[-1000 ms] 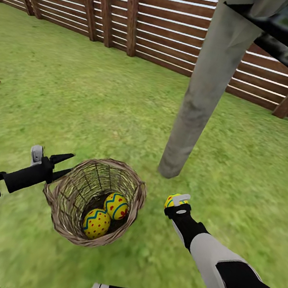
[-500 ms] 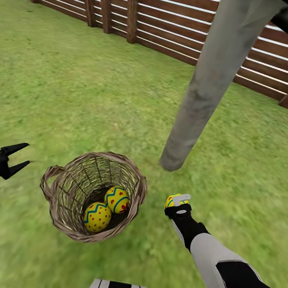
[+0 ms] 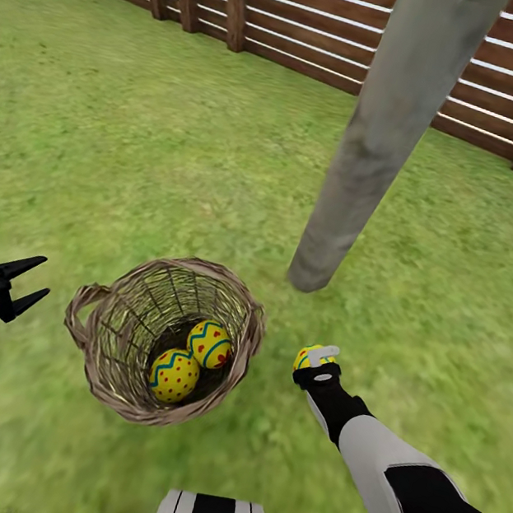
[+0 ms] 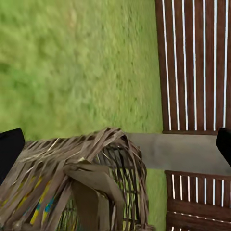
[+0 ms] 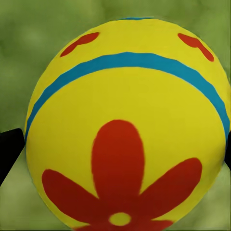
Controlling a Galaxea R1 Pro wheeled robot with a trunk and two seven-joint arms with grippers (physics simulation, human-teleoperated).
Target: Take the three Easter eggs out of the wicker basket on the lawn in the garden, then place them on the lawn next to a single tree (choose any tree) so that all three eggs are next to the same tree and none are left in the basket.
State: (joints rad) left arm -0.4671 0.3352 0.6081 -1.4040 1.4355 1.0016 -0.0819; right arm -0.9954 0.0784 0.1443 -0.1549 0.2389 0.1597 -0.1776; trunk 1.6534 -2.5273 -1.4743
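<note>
A wooden fence (image 3: 271, 17) backed the tree (image 3: 376, 143); the left gripper (image 3: 25, 284) gaped empty beside the wicker basket (image 3: 107, 348); the right gripper (image 3: 314, 358) clasped an Easter egg (image 5: 127, 130).

This is a fenced garden, rendered in a simulator. Bright green lawn (image 3: 145, 121) covers the ground on every side, and a fence (image 3: 273, 9) of dark brown posts and horizontal slats (light showing through the gaps) closes off the far edge. A thick pale grey tree (image 3: 376, 143) trunk rises straight out of the grass. A brown wicker basket (image 3: 107, 348) holding painted Easter eggs (image 3: 210, 343) sits on the turf near the trunk, which suits an outdoor yard.
</note>
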